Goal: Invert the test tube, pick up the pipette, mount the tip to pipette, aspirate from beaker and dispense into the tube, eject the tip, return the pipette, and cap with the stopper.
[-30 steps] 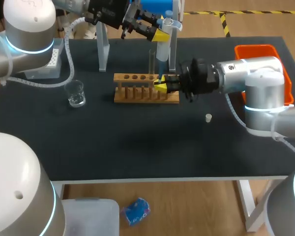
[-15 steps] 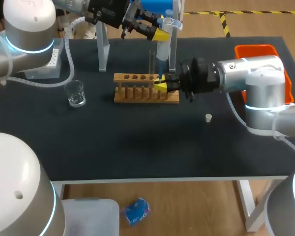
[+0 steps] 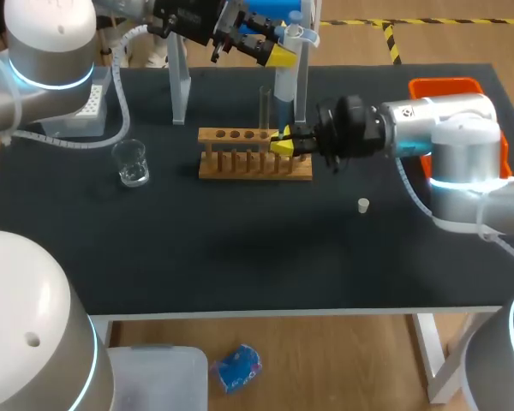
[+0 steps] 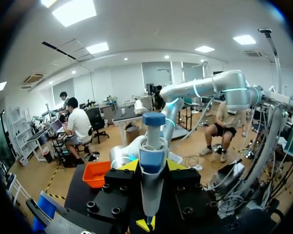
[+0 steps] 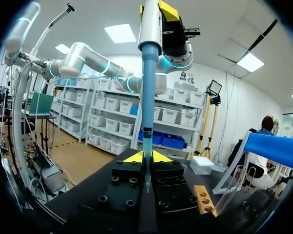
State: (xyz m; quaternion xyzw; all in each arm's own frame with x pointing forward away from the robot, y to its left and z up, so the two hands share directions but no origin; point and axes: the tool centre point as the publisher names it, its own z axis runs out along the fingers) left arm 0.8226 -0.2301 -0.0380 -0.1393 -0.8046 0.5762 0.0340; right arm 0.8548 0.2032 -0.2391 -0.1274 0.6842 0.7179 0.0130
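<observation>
Head view: the left gripper (image 3: 272,56) clamps the blue-and-white pipette (image 3: 284,84) upright above the wooden tube rack (image 3: 253,163). The right gripper (image 3: 281,144) pinches the pipette's clear plastic tip (image 3: 280,128).
Left wrist view: the pipette stands gripped between the yellow fingertips (image 4: 129,165).
Right wrist view: the tip passes down between the closed fingertips.

One rack (image 3: 254,156), one tube (image 3: 264,107), one beaker (image 3: 132,163), one pipette (image 3: 284,90), one stopper (image 3: 363,205).

With the rack (image 3: 254,154) as the dial's centre on the table (image 3: 240,265), the beaker (image 3: 132,163) stands at nine o'clock, the tip box (image 3: 92,103) at ten, the stand (image 3: 180,86) at eleven, the bin (image 3: 445,84) at two and the stopper (image 3: 363,205) at four. The test tube (image 3: 264,107) stands in the rack, right of middle. The pipette (image 3: 284,86) hangs just beside it, over the rack's right end.
</observation>
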